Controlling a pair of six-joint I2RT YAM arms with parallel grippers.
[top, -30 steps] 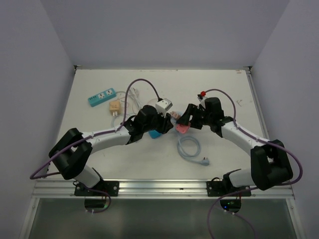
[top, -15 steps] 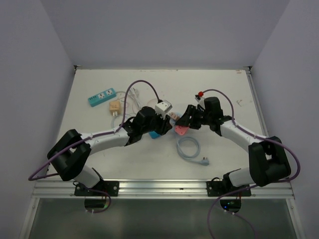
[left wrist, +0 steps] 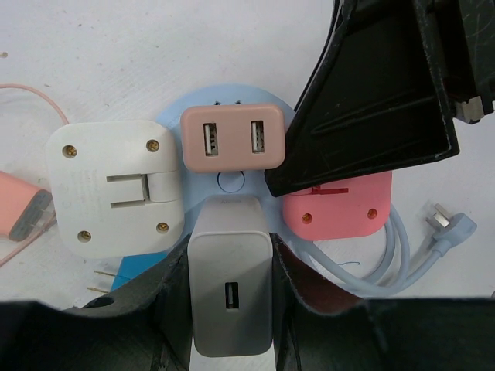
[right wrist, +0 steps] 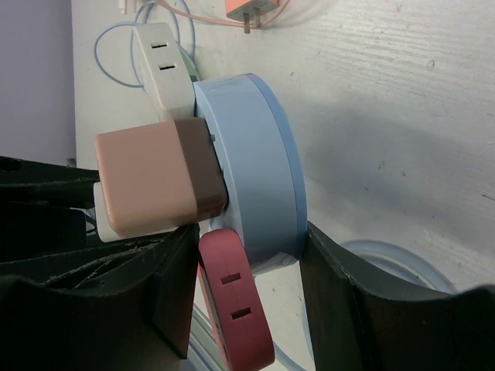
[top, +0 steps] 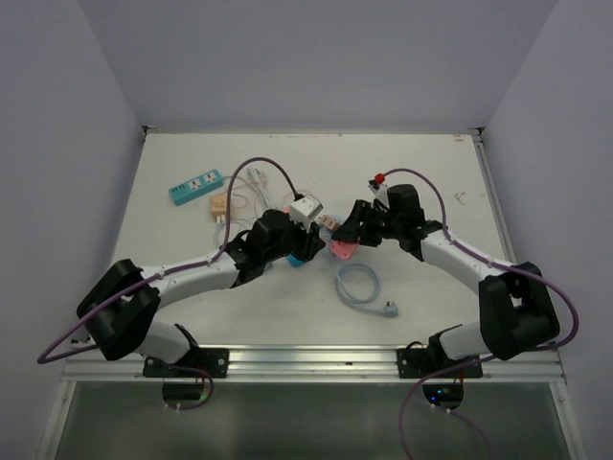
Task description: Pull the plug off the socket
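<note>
Both hold: left gripper [left wrist: 230, 259] pinches the plug [left wrist: 230, 309], right gripper [right wrist: 251, 267] clamps the socket [right wrist: 263, 154]; plug's axis points toward the near-left corner.

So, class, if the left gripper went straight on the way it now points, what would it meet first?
The left gripper meets the grey charger between its fingers first, then, as far as depth shows, the round blue socket behind it.
</note>
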